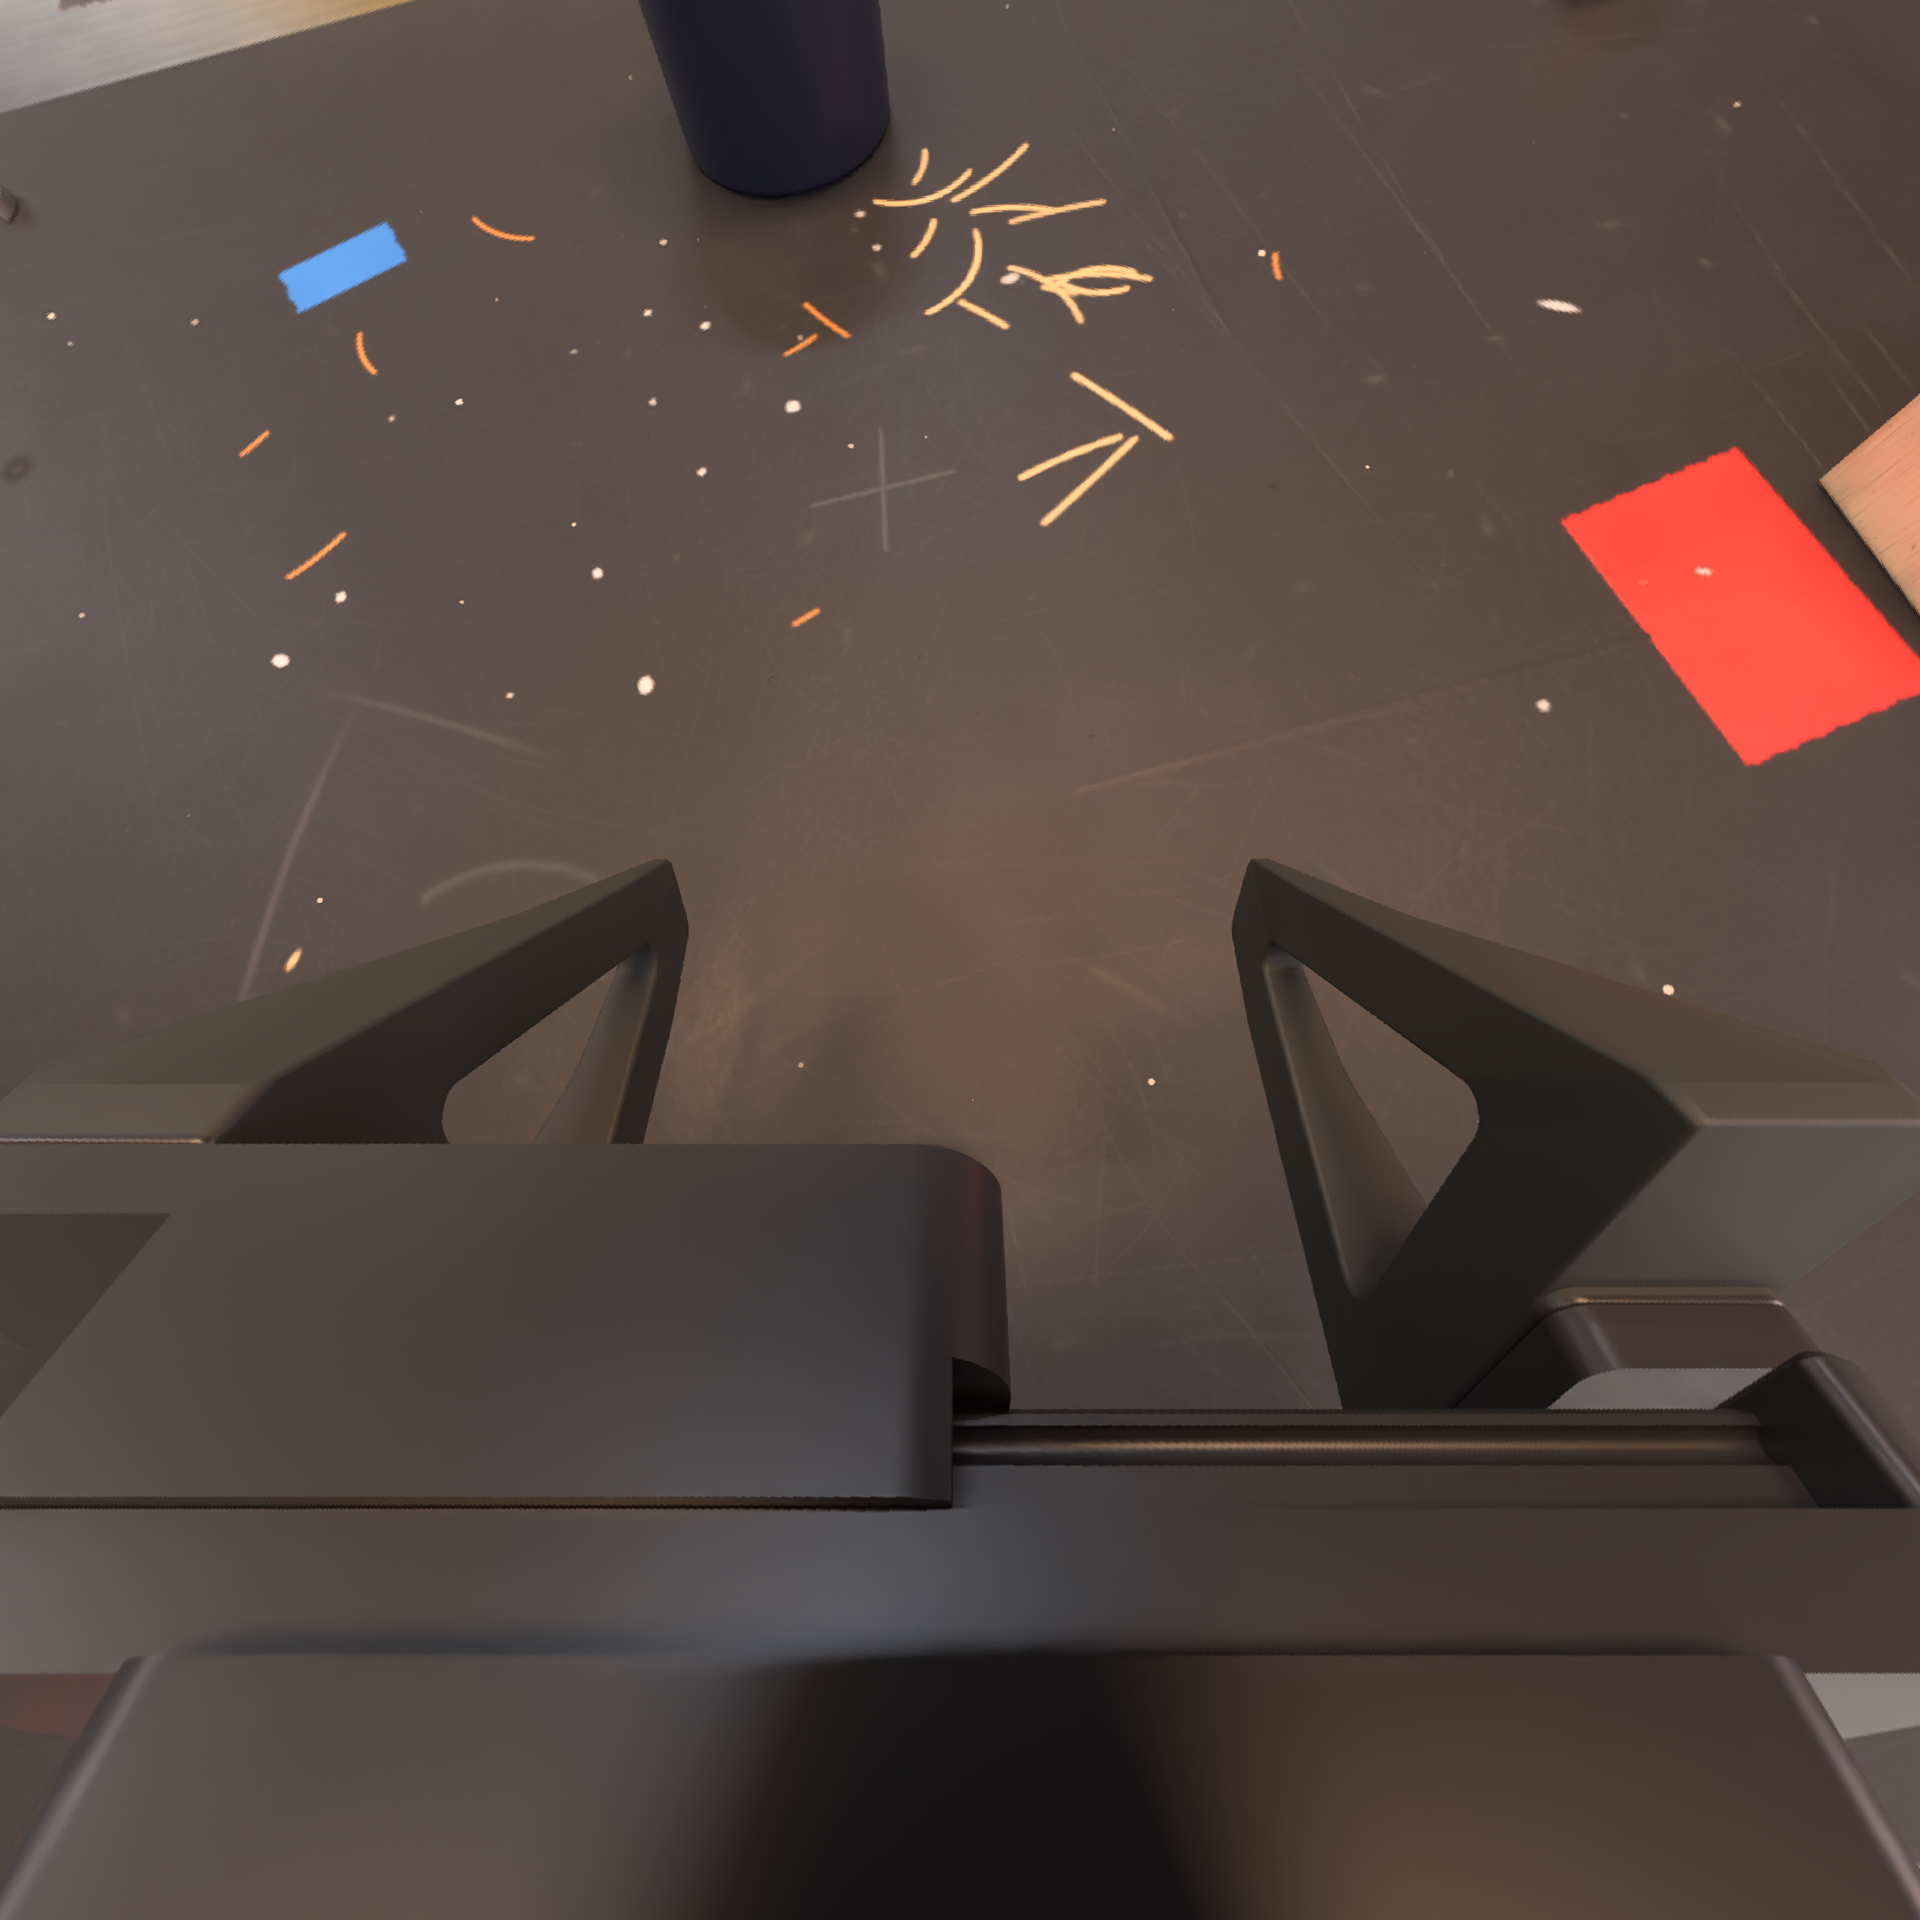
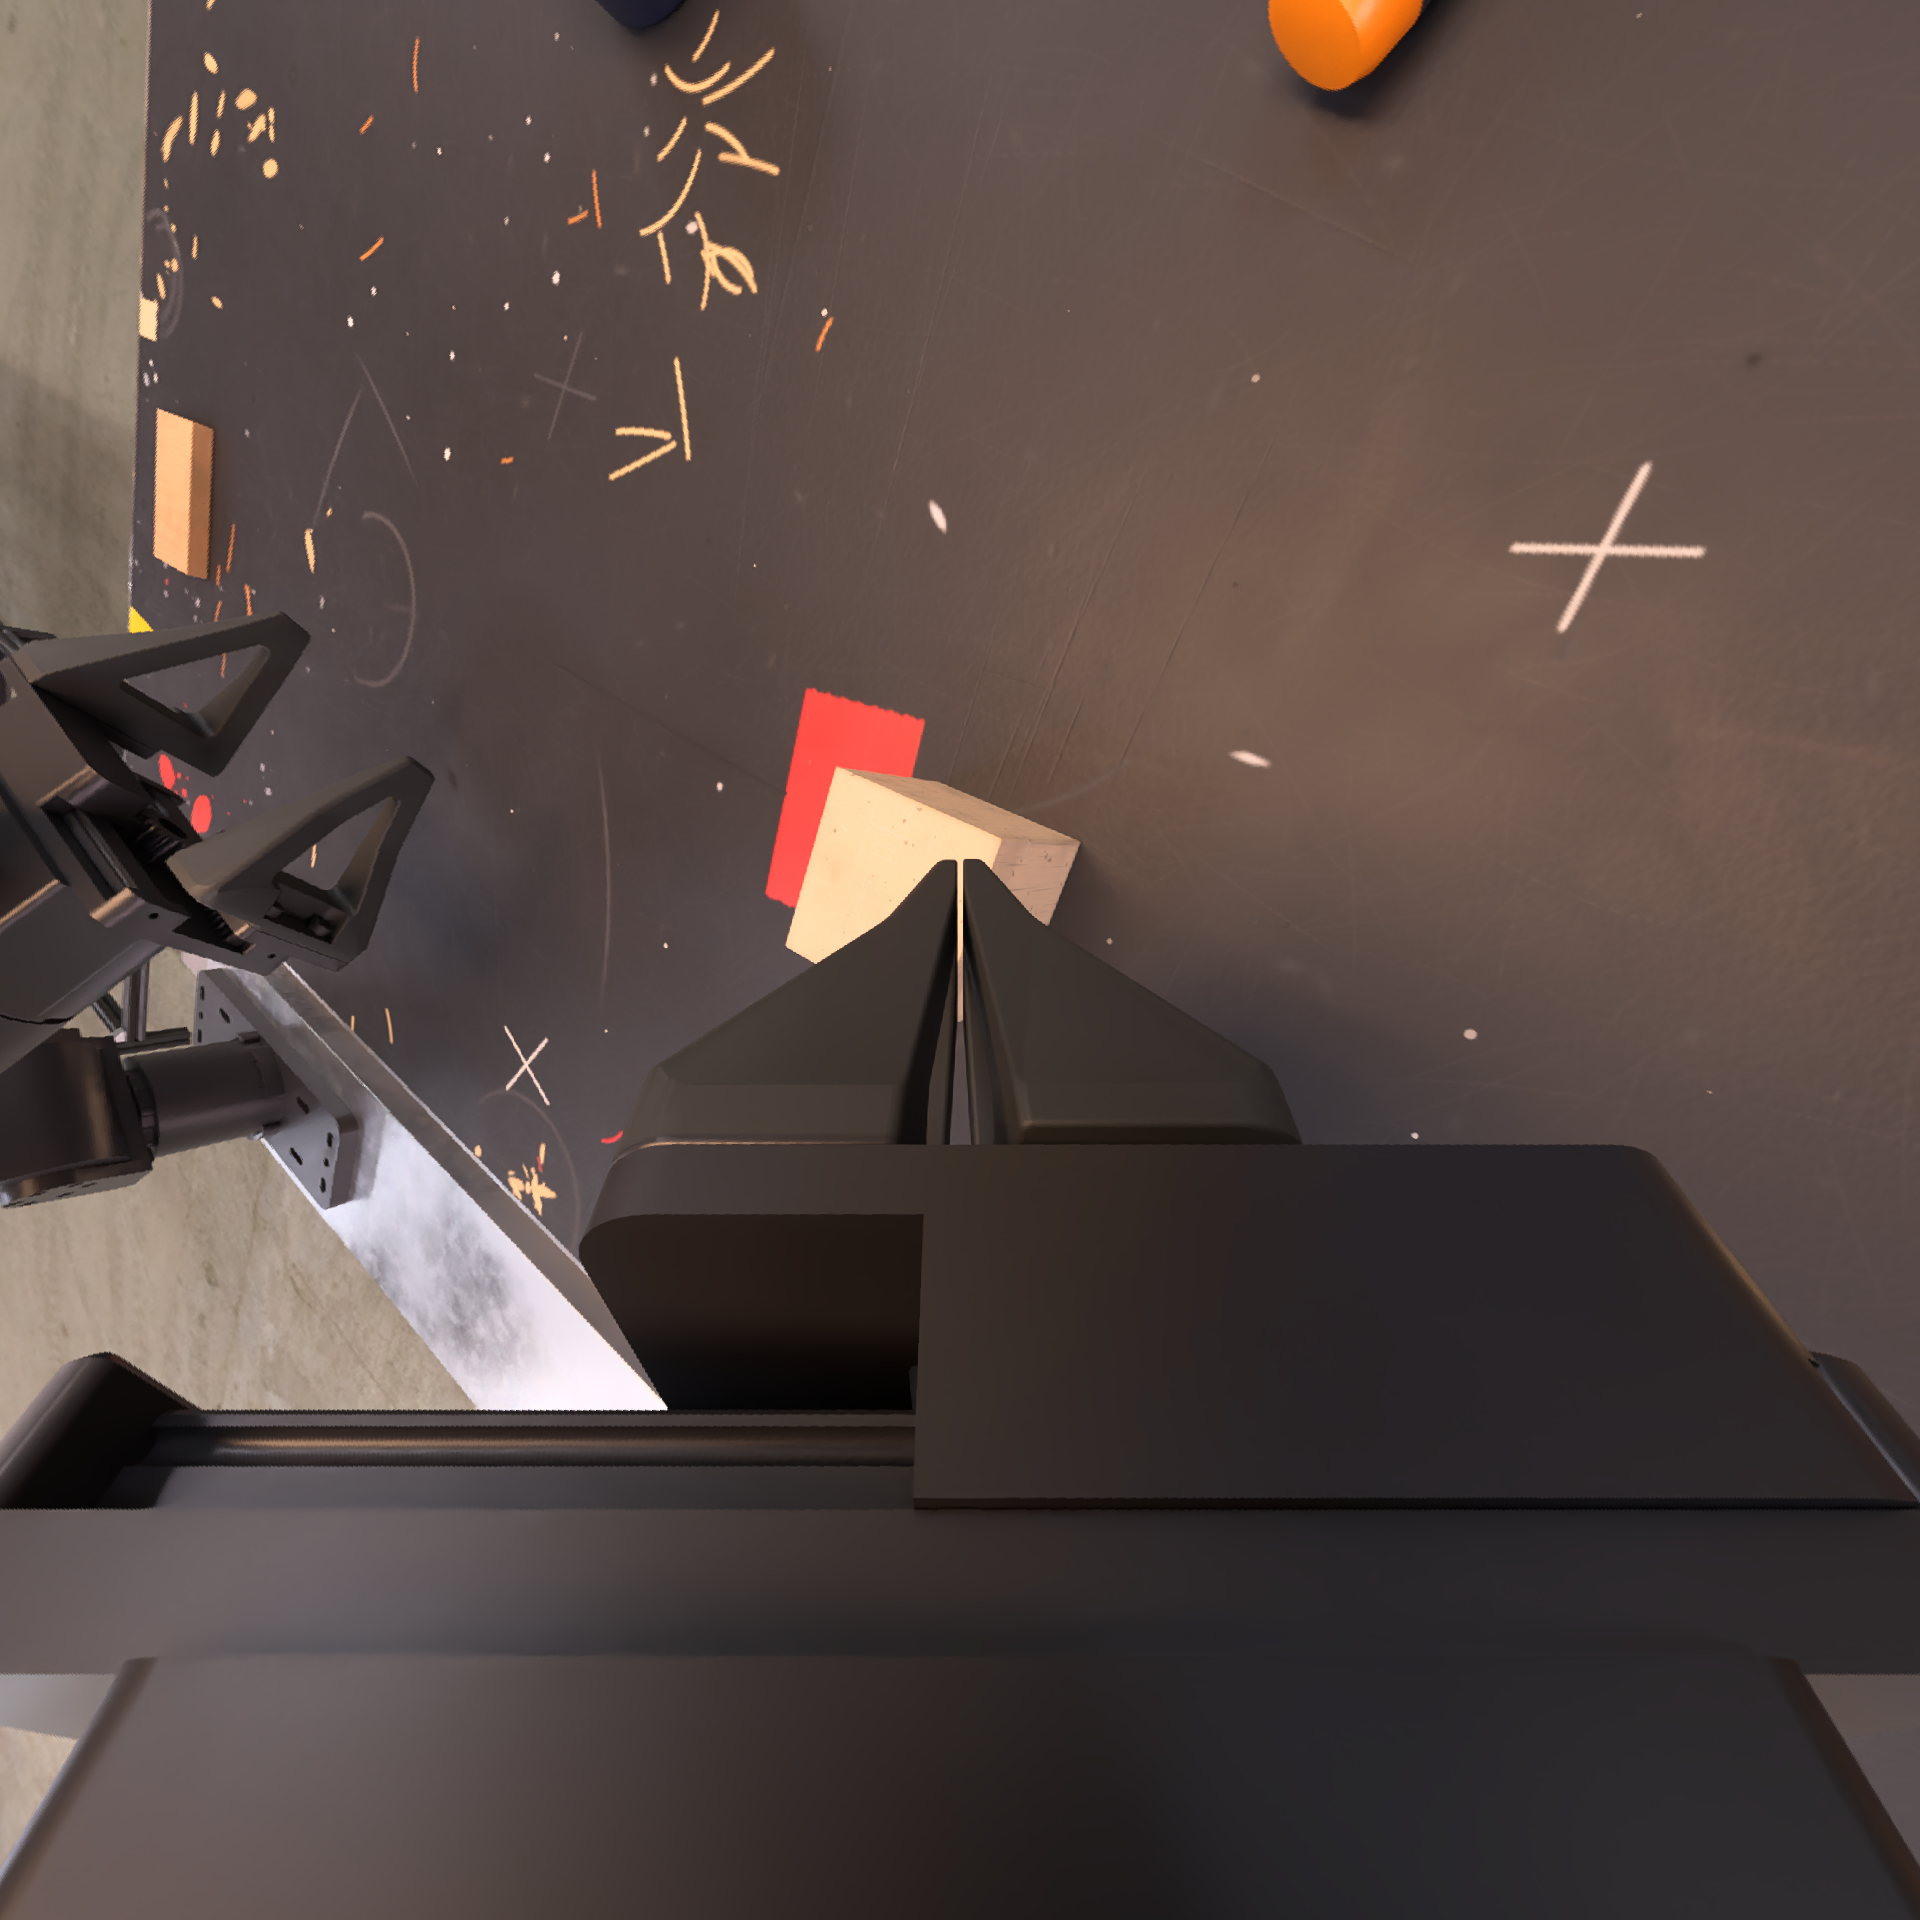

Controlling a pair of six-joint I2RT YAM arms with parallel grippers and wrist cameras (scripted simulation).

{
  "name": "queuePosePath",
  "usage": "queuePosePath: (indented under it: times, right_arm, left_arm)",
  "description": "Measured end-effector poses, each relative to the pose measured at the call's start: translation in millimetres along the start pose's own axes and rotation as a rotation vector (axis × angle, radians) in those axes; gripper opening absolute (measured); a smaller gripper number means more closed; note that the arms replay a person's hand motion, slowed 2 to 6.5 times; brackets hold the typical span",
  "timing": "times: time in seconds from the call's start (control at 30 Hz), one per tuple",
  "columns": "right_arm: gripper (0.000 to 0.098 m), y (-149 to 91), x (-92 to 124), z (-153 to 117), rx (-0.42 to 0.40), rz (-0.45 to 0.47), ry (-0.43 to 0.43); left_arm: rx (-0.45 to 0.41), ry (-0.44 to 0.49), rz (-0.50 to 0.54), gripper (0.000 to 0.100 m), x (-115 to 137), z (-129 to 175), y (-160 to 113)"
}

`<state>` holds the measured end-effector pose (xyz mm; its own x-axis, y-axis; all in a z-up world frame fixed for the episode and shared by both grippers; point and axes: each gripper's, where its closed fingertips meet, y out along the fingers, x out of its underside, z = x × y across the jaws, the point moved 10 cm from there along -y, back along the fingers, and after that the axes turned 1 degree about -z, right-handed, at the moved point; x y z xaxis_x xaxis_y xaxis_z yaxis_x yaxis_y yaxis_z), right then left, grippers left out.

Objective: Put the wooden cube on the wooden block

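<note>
In the right wrist view a pale wooden cube [image 2: 883, 847] sits on the dark table, just beside a red patch [image 2: 847, 743] and partly hiding it. My right gripper [image 2: 958, 871] is shut with nothing between its fingers, and its tips overlap the cube's near top edge. A flat tan wooden block [image 2: 183, 494] lies far left, near the table edge. My left gripper [image 1: 956, 899] is open and empty over bare table; it also shows in the right wrist view [image 2: 358, 696], between block and cube. A wooden corner [image 1: 1886, 504] shows at the left wrist view's right edge, beside the red patch [image 1: 1745, 603].
A dark cylinder [image 1: 774, 94] stands at the far side of the table. An orange rounded object [image 2: 1340, 36] lies far ahead of the right gripper. Blue tape [image 1: 343, 267] is stuck to the table. A metal rail [image 2: 468, 1278] runs along the table edge, with floor beyond.
</note>
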<state>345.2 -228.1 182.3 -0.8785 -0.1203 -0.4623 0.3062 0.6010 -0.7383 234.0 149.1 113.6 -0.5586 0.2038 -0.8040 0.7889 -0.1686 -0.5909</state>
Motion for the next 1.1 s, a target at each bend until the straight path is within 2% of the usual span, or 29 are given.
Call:
queuePosePath:
  times: [0.57, 1.1]
  right_arm:
    - [0.0009, -15, 15, 17, 0.006, 0.032, -0.013]
    - [0.0009, -30, 32, 34, -0.019, 0.099, -0.031]
  left_arm:
    - [0.009, 0.003, 0.009, 0.089, -1, 1, 0]
    - [0.017, 0.023, 0.013, 0.088, -1, 3, 0]
